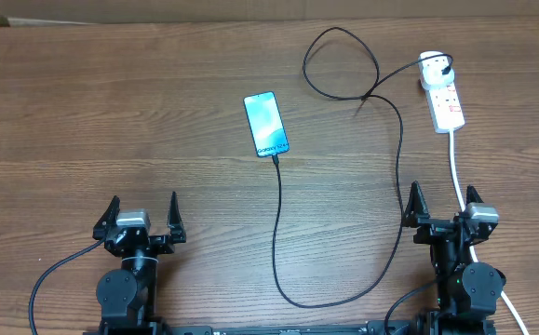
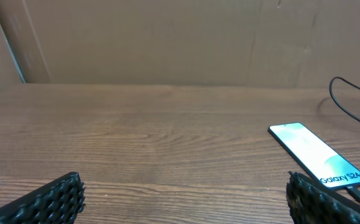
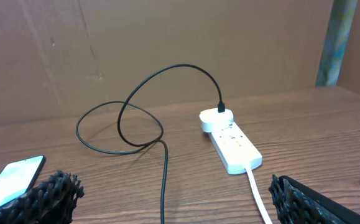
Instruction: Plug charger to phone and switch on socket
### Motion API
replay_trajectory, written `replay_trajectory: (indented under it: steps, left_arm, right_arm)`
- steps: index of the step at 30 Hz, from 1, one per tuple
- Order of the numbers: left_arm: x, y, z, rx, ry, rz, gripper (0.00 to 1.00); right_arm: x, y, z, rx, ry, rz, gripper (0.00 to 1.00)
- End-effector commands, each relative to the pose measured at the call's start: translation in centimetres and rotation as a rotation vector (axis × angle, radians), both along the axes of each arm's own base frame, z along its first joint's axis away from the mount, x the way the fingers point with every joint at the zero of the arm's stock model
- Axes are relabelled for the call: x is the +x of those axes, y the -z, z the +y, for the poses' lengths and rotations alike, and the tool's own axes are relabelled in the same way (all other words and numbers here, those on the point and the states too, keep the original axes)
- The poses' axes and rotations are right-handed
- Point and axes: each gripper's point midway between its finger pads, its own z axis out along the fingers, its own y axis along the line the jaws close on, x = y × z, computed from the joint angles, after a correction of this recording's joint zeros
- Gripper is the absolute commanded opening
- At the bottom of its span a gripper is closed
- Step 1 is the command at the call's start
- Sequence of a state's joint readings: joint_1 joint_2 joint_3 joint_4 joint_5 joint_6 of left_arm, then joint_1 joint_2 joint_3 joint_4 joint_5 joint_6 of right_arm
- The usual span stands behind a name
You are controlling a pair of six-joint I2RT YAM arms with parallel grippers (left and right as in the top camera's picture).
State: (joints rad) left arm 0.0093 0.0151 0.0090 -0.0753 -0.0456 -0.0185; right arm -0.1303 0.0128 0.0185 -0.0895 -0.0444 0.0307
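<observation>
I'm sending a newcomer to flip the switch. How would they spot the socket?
On the table, look at the far right, beyond the right gripper. The socket is the short white strip with red markings, a thick white cord, and the white charger plugged into its head.

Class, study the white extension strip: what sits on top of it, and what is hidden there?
On the rounded head end of the extension strip sits a white plug adapter, the black charger cable rising from it. Its pins and the outlet beneath are covered.
</observation>
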Motion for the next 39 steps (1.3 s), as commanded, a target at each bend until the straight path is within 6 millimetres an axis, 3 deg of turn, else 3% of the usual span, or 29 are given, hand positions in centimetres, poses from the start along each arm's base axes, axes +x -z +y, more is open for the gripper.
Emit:
replay_trajectory:
  steps: [1, 39]
  left_arm:
    - [-0.04, -0.08, 0.27, 0.019, -0.01, -0.007, 1.0]
    - [-0.04, -0.08, 0.27, 0.019, -0.01, -0.007, 1.0]
  right_arm:
    - [-0.01, 0.14, -0.23, 0.006, 0.012, -0.006, 1.0]
    - [0.05, 0.13, 0.66, 0.005, -0.025, -0.006, 1.0]
